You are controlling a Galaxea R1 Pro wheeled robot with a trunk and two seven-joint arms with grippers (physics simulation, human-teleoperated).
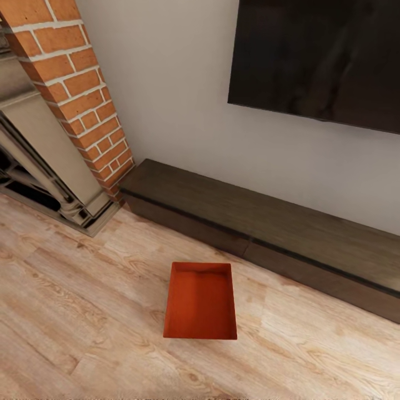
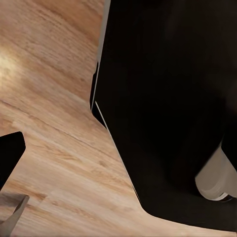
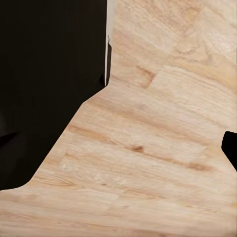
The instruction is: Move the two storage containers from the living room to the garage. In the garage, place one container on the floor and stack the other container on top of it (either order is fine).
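One orange-red open-topped storage container (image 1: 200, 303) stands empty on the light wood plank floor (image 1: 78, 316) of the living room, a short way in front of the long bench. Nothing touches it. In the left wrist view a dark fingertip (image 2: 10, 153) of my left gripper pokes in at the frame's edge over the planks. The right wrist view has a dark fingertip (image 3: 230, 148) of my right gripper at its edge. Both grippers hold nothing and their fingers stand wide apart. The garage is out of view.
A low dark-brown bench (image 1: 266, 222) runs along the white wall under a black screen (image 1: 316, 55). A red-brick fireplace (image 1: 83, 94) stands at the left. My black base (image 2: 168, 108) (image 3: 49, 74) shows beside the arms in both wrist views.
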